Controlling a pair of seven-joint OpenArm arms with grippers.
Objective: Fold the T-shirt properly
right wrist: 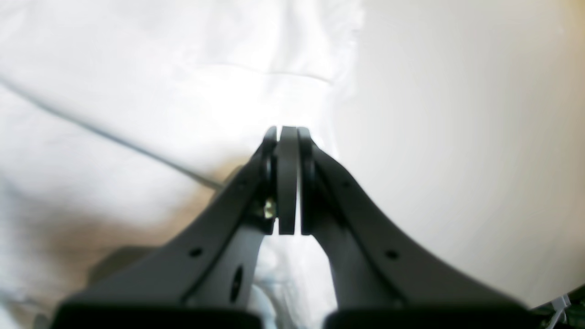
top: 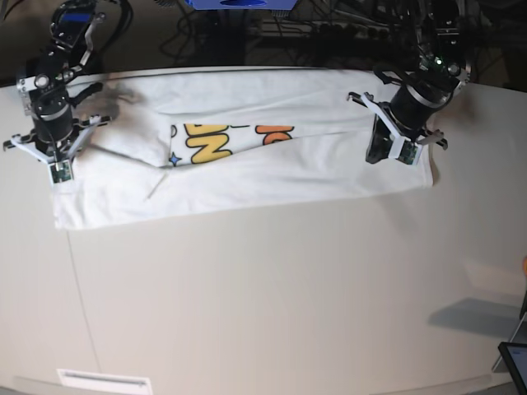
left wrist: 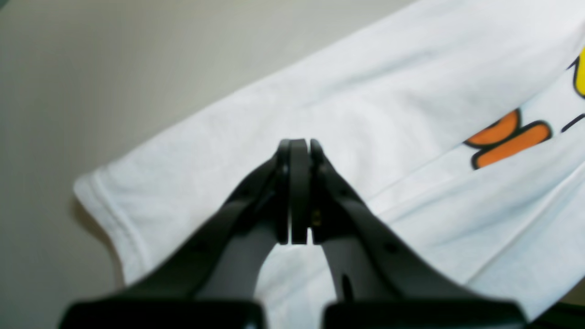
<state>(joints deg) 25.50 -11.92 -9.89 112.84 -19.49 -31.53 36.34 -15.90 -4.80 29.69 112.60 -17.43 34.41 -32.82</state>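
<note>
Broadly, the table (top: 272,304) carried the T-shirt (top: 247,185) along its far side, already narrowed into a long band, its long axis running side to side across my base view. I had one arm at each short end: the left gripper (top: 387,150) over the end on that view's right, the right gripper (top: 59,171) at the opposite end, so neither was nearer overall. In both wrist views the jaws stood pressed together, and I saw no cloth between them; whether the tips pinned fabric underneath I could not tell. The cloth lay directly below and ahead of each gripper. I judged the coming fold would run end toward end along that axis. The shirt looked white, lightly creased, with a strip of yellow-and-orange print (top: 230,140) showing between the folded layers.
</note>
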